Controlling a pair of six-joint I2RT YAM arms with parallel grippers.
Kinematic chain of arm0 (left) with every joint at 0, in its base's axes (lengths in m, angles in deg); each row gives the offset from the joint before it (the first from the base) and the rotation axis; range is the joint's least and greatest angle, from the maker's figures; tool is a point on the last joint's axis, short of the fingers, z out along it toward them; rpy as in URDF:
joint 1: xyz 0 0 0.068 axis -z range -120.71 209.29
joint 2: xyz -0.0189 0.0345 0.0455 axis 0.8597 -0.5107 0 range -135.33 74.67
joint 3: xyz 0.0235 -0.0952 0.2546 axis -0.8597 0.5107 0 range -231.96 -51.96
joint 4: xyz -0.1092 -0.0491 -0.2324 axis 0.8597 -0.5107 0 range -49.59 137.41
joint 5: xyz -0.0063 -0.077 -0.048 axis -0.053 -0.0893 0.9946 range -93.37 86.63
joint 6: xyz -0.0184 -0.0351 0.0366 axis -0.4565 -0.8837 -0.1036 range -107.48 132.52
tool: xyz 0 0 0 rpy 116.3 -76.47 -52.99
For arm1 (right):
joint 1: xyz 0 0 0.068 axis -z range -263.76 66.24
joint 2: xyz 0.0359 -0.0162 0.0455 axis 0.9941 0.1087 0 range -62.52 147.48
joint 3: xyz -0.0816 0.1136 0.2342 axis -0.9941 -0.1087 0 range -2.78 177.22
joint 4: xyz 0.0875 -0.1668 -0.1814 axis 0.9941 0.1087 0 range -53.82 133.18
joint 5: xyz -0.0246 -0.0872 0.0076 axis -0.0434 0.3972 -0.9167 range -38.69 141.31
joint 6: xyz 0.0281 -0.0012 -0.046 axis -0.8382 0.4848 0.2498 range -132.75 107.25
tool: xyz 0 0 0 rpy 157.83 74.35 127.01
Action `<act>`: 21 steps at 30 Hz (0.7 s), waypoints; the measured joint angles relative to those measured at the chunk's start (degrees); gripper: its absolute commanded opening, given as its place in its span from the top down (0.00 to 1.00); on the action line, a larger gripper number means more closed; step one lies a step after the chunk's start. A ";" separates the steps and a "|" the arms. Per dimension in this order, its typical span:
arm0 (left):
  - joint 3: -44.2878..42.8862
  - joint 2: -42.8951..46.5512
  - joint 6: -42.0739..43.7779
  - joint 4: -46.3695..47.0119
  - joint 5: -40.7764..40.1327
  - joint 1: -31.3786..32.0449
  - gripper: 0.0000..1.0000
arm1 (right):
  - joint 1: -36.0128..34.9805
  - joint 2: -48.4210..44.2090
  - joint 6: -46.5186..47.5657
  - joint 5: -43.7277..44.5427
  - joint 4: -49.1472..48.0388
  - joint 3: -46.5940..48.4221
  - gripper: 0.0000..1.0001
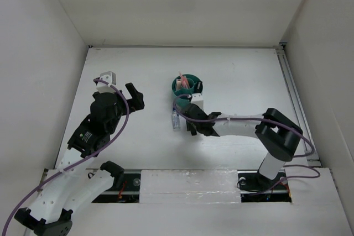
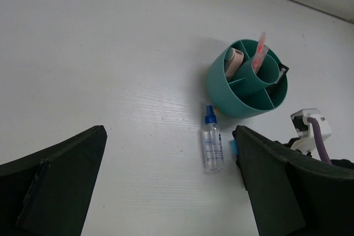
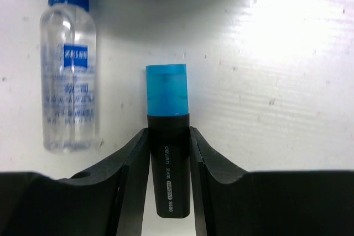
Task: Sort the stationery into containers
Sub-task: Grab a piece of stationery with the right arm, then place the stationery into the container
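The highlighter (image 3: 167, 142) has a black barrel with small white print and a clear blue cap. It sits between the right fingers (image 3: 130, 181), which close on the barrel from both sides, and the cap points at the organizer (image 2: 235, 98). It is low over the bench (image 1: 238, 81); I cannot tell whether it rests there. Just to its left lies a small clear bottle (image 3: 69, 92) with a blue cap and a blue label, flat on the bench, cap toward the organizer. Just past both stands the round teal organizer, upright. A salmon-pink pencil (image 2: 259, 53) leans out of its central cup, a pale pink cylinder (image 2: 234, 63) stands in a ring compartment, and something dark (image 2: 281, 73) shows at the rim on the right side, too small to name.

The bench is white with faint streaks and a few specks. Plain white walls (image 1: 166, 4) close it in on the left, right and far sides.

The right arm (image 1: 243, 126) rises from its base at the near right, bends at a raised elbow, and stretches its forearm left, low, toward the middle of the bench. The left arm (image 1: 105, 117) climbs from the near left. Its wrist is held up over the left half of the bench, well apart from the organizer. The left fingers (image 2: 61, 186) are spread wide and hold nothing.
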 measured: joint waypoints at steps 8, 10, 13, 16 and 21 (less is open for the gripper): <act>0.00 -0.02 0.00 0.00 0.02 0.00 0.00 | -1.27 -9.40 -1.22 0.00 2.25 -3.21 1.00; 0.00 0.00 0.00 0.00 0.02 0.00 0.00 | -1.25 -12.07 -1.22 0.04 2.47 -3.21 1.00; 0.00 0.00 0.00 0.00 0.02 0.00 0.00 | -0.94 -15.93 -0.55 0.04 2.58 -3.21 1.00; 0.00 -0.02 0.00 0.00 0.02 0.00 0.00 | 1.14 -19.43 1.68 -1.11 0.04 -3.65 1.00; 0.00 -0.02 0.00 0.00 0.04 0.00 0.00 | 14.08 -24.28 7.34 -13.53 -13.38 -8.50 1.00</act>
